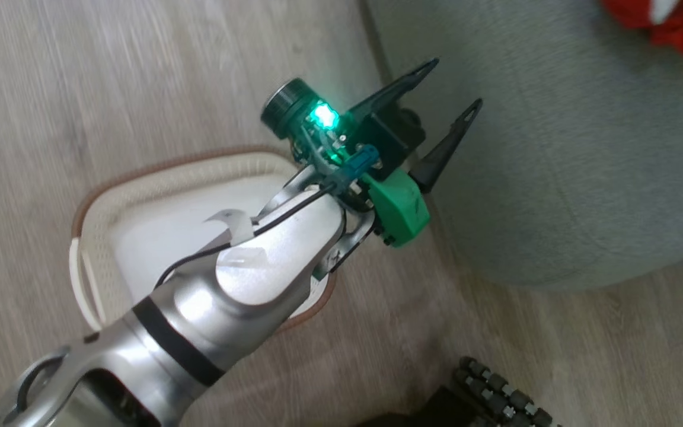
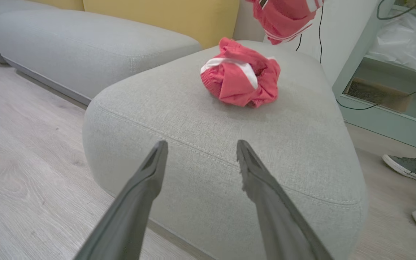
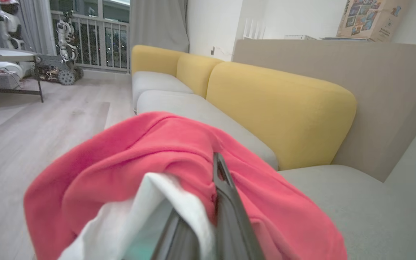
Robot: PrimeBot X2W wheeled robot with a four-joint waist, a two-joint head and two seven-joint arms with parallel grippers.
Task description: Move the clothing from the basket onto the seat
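On the seat (image 2: 179, 119), we find one red garment (image 2: 242, 77) lying crumpled toward the far end, well apart from the left gripper (image 2: 201, 142), whose fingers stand wide apart and empty, pointing at the seat's near edge. The right gripper (image 3: 193, 180) is clamped on a second garment (image 3: 139, 151), red with white trim, which drapes over its fingers and hangs above the far side of the seat. We see the basket (image 1: 158, 172) on the floor (image 1: 51, 89) just beside the seat, partly under the left forearm (image 1: 270, 261).
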